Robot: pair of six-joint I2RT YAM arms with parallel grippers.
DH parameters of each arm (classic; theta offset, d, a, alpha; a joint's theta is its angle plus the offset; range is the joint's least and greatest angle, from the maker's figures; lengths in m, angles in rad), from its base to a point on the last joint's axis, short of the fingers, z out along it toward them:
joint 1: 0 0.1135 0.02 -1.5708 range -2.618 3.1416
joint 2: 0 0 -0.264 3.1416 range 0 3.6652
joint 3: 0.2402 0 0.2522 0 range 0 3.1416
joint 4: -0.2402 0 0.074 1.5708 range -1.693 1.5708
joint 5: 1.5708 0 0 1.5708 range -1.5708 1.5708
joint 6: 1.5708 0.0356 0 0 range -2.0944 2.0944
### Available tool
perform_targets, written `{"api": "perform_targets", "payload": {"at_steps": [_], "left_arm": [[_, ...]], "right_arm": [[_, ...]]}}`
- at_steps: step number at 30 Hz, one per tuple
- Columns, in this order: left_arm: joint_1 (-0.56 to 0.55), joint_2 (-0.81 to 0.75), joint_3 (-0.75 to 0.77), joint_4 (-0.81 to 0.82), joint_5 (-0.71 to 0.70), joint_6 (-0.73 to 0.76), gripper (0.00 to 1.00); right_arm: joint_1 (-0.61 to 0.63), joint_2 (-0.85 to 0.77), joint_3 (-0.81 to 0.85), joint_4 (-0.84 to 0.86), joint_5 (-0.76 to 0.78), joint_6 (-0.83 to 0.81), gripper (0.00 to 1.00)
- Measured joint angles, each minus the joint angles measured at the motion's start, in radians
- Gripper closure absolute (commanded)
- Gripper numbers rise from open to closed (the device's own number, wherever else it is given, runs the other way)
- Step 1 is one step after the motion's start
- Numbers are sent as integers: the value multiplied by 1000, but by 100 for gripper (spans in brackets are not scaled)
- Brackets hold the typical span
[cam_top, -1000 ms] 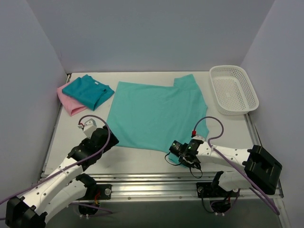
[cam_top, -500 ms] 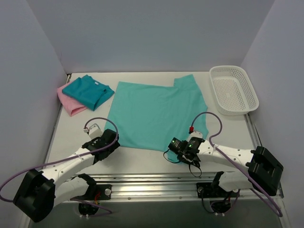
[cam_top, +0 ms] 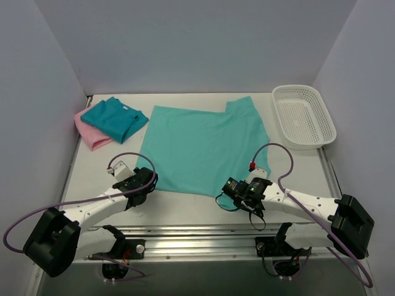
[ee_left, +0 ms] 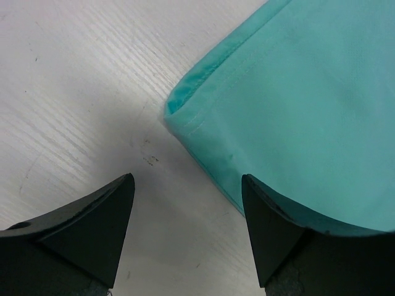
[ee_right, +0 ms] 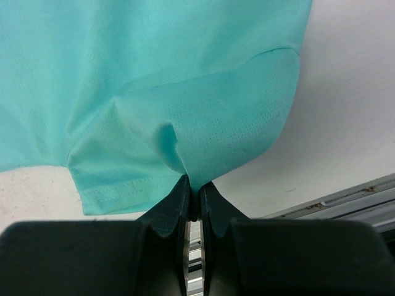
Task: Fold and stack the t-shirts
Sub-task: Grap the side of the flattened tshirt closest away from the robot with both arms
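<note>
The white table (cam_top: 99, 163) carried the light sea-green t-shirt (cam_top: 203, 148) spread flat at its centre and the white mesh basket (cam_top: 303, 117) at 2 o'clock. At 10 o'clock the folded teal-blue t-shirt (cam_top: 114, 118) lay on the folded pink t-shirt (cam_top: 89, 139). My left gripper (ee_left: 188, 185), at the 7 o'clock corner of the sea-green shirt, had its jaws apart with the hemmed corner just ahead of the fingertips; my right gripper (ee_right: 193, 185), at the 5 o'clock corner, had its jaws clamped on a raised pinch of the same shirt.
</note>
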Motion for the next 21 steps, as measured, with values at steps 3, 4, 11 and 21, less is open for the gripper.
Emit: {"api": "perform_targets", "payload": {"at_steps": [3, 4, 11, 21], "left_arm": [[-1, 45, 19, -1, -39, -19, 26], [-2, 67, 31, -1, -48, -25, 27], [-7, 171, 91, -4, -85, -48, 43], [-17, 229, 117, 2, -117, -55, 87]], "right_arm": [[-3, -16, 0, -14, 11, 0, 100], [-3, -22, 0, -19, 14, 0, 100], [-15, -62, 6, -60, 32, 0, 100], [-23, -120, 28, -127, 55, 1, 100]]}}
